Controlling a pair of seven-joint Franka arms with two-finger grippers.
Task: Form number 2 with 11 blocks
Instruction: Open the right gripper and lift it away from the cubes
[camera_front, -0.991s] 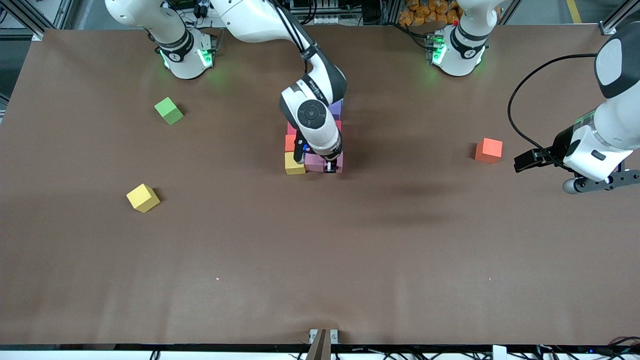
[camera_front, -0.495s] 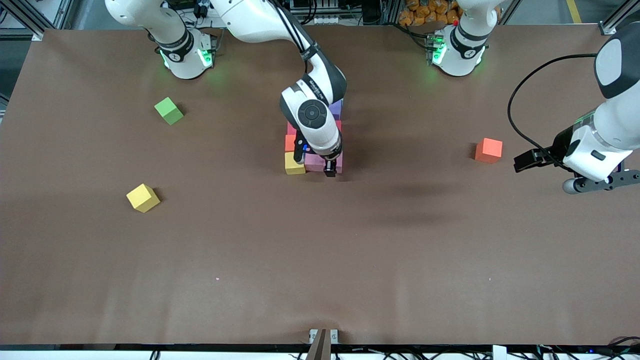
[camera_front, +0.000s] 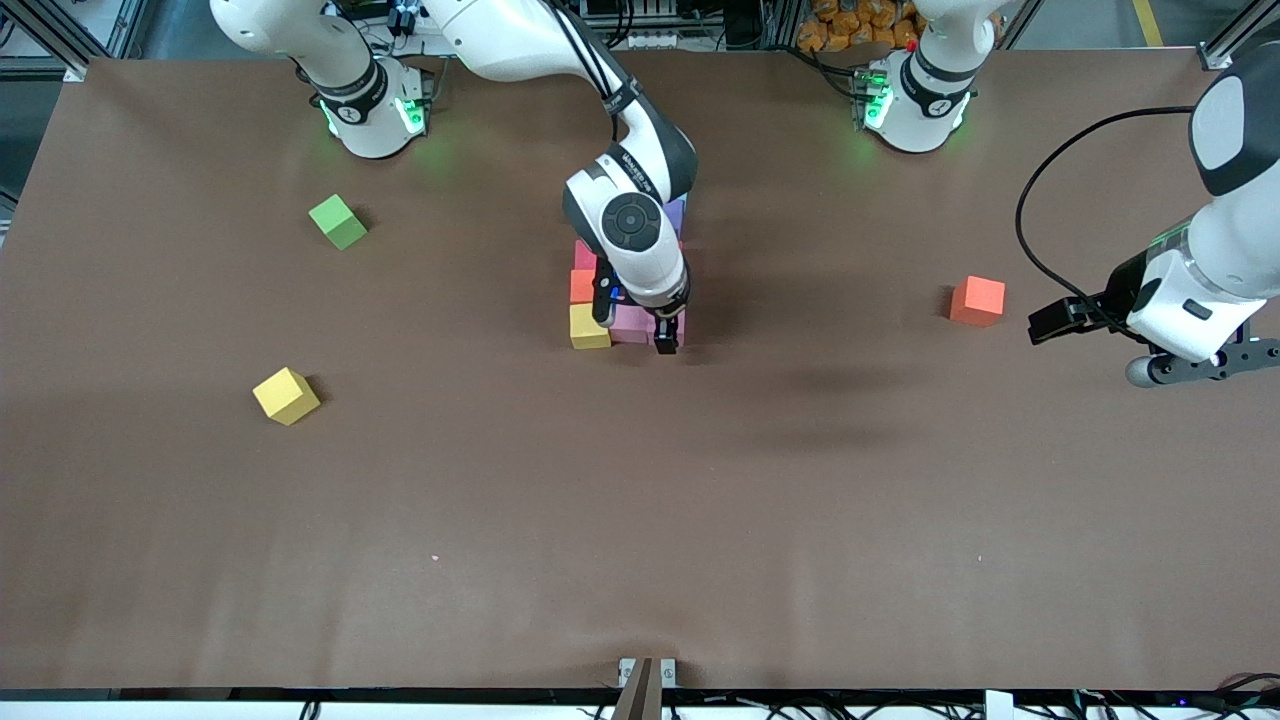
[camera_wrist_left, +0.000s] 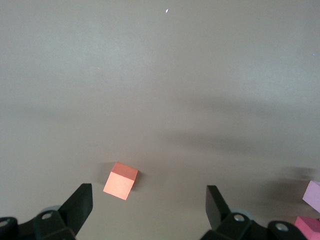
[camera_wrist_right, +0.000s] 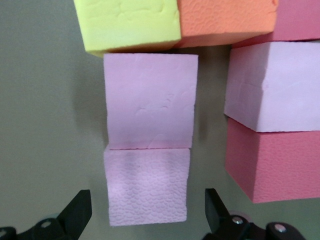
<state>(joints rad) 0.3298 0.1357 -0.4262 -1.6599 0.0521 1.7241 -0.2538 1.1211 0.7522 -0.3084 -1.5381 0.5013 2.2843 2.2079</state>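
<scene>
Pink cube (camera_wrist_right: 148, 185) is sitting released in the number 2 (camera_front: 628, 290); right gripper (camera_front: 664, 338) above it, jaws apart, should be lifting clear; left gripper (camera_wrist_left: 150, 205) is waiting, jaws apart.

We see the number 2 (camera_front: 627, 290) partly built at the table's middle, much of it hidden under an arm. Its row nearest the front camera holds a yellow block (camera_front: 589, 327) and two pink blocks (camera_wrist_right: 149, 142) touching end to end. An orange block (camera_front: 581, 285) sits flush against the yellow one, farther from the camera. A light blue block (camera_front: 676, 212) shows at the farthest end. A loose orange-red block (camera_front: 977, 300) lies toward the left arm's end, and a loose yellow block (camera_front: 286, 395) toward the right arm's end.
</scene>
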